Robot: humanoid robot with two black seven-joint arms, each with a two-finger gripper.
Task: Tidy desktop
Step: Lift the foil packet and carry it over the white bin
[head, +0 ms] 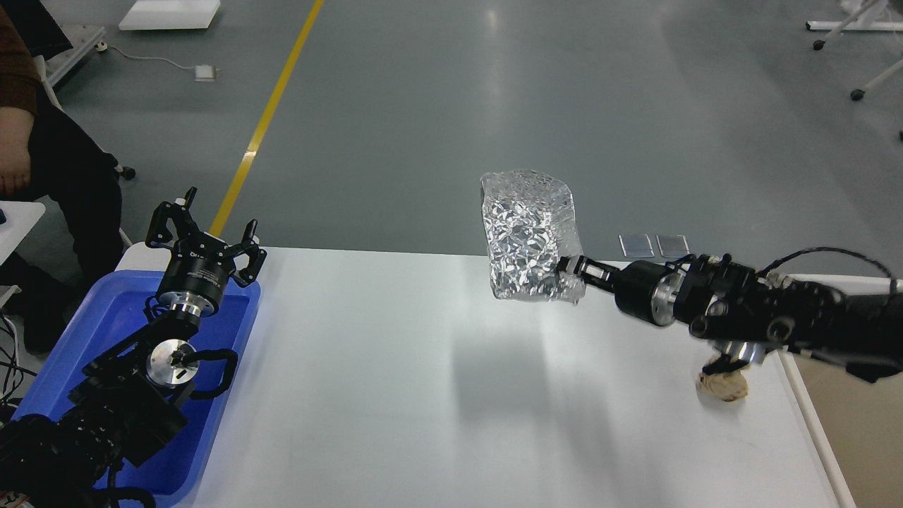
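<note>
- Right gripper (573, 271): fingers clenched on the lower right edge of a crinkled silver foil bag (528, 236), which it holds in the air above the desktop.
- Foil bag: upright, shiny and creased, casting a soft shadow on the white surface below it.
- Left gripper (210, 233): fingers spread apart and grasping nothing, raised above the far end of the blue tray (106, 321).
- Blue tray: at the left edge of the desktop, beneath the left arm.
- Desktop (367, 395): large white tabletop filling the lower middle of the view.
- Crumpled tan object (723, 386): lying on the desktop near its right edge, partly hidden under the right arm.
- Beige bin (857, 423): just beside the desktop's right edge.
</note>
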